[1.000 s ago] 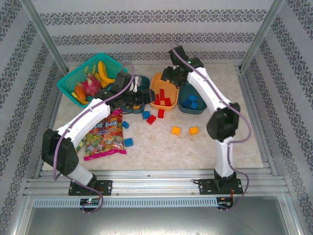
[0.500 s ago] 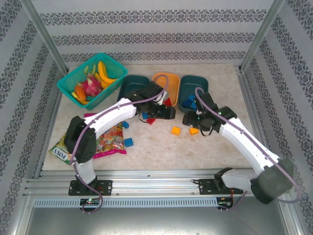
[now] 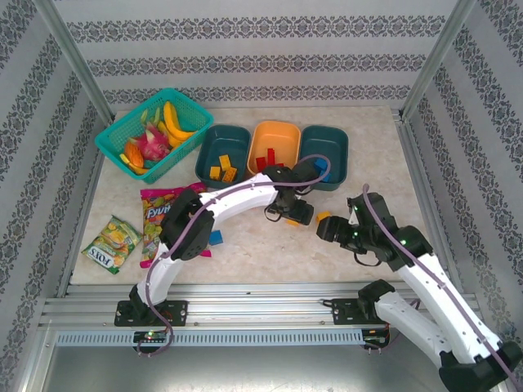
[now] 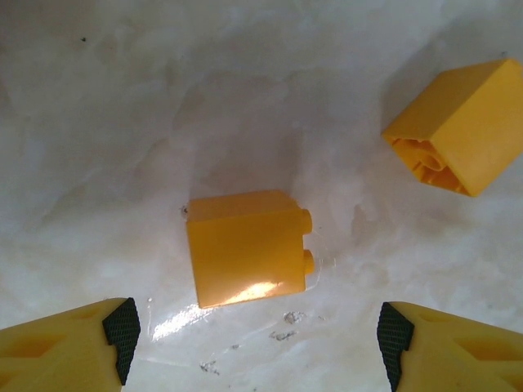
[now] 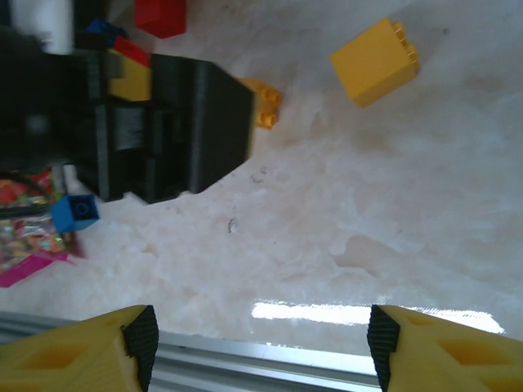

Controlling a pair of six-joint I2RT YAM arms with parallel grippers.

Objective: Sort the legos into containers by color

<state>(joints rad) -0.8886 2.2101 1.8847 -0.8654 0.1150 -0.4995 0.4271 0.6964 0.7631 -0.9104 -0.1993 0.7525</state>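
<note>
Overhead, wrist close-ups, one common lego (image 3: pixel 324 216)

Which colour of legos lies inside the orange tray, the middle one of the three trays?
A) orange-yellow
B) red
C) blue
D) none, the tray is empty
B: the top view shows red legos lying in the orange tray, while the orange-yellow legos are in the left teal tray.

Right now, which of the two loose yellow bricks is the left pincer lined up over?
The brick lying studs sideways, centred before the left pincer; the other brick sits aside, hollow underside showing.
</note>
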